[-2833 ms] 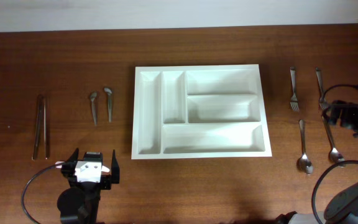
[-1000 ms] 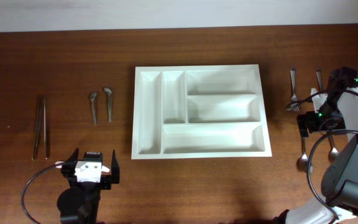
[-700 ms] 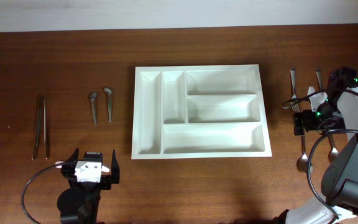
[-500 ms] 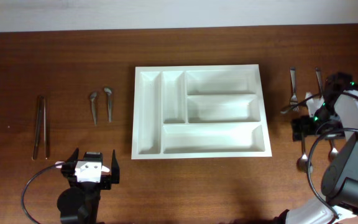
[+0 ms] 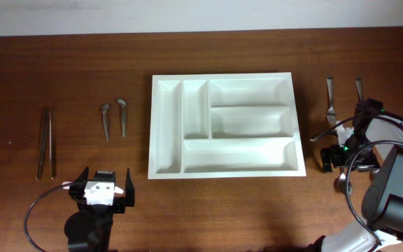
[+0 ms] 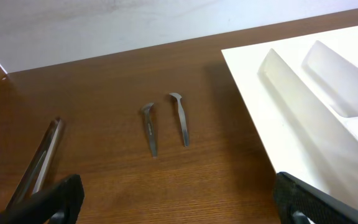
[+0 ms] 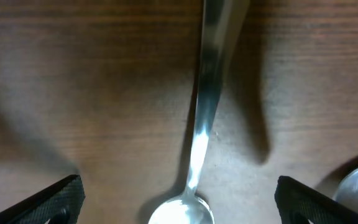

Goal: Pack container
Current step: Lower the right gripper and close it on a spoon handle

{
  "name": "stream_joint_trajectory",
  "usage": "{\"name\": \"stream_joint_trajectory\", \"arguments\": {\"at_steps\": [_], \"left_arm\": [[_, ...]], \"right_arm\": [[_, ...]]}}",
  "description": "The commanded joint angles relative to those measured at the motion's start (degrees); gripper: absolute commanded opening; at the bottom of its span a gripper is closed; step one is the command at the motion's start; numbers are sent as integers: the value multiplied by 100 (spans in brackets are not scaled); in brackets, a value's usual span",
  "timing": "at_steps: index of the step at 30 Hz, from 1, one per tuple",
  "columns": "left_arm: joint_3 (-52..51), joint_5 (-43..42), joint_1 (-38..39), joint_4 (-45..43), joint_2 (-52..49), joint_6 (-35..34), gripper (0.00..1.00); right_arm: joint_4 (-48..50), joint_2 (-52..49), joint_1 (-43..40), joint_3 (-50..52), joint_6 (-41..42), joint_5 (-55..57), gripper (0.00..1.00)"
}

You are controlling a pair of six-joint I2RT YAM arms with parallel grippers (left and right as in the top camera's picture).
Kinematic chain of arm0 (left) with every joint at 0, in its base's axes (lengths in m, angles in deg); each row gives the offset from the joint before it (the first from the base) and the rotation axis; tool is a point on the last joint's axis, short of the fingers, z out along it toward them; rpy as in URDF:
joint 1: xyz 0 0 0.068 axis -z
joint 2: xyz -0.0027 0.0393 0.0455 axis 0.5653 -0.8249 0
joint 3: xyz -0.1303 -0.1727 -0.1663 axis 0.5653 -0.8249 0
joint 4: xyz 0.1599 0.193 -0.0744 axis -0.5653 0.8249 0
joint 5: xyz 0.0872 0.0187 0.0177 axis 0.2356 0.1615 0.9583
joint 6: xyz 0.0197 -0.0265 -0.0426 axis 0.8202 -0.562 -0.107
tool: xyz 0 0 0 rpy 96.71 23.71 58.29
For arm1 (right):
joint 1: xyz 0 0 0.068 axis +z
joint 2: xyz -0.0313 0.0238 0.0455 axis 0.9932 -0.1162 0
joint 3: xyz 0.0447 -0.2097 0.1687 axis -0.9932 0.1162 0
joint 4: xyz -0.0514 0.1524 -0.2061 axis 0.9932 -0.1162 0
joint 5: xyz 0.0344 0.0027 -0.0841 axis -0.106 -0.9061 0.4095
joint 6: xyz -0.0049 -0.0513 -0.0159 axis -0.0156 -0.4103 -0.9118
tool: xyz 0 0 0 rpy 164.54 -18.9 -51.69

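Jaws spread wide and gripping nothing, the right gripper (image 7: 179, 202) points straight down over a spoon (image 7: 201, 118), whose handle runs between its fingertips on the table (image 5: 61, 63). Its arm arches in from the near right corner. The left gripper (image 5: 104, 180), equally wide and empty-handed, hovers well above the table at the near edge, aimed toward the far side. The container (image 5: 161, 126), a white five-compartment tray, lies flat mid-table between the arms. Two forks (image 5: 331, 101) lie far right, and small metal pieces (image 5: 105, 120) lie left of the tray.
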Motion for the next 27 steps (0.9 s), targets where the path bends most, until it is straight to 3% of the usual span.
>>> {"name": "stream_joint_trajectory", "arguments": {"at_steps": [1,9,12,16,20,27], "left_arm": [[-33,-63,-24,-15,35,-50,99],[-33,-66,-24,-15,35,-50,99],[-33,-63,-24,-15,35,-50,99],[-33,-63,-24,-15,35,-50,99],[-33,-63,-24,-15,35,-50,99],[-33,-63,-24,-15,35,-50,99]], "right_arm": [[184,-44,-17,138,173,50,99],[396,-46,-17,264,175,50,98],[433,-46,-17,273,175,50,89],[439,-46,-17,273,173,50,90],[505,-50,-17,291,170,50,99],[734,-50,-129,466,173,-199,99]]}}
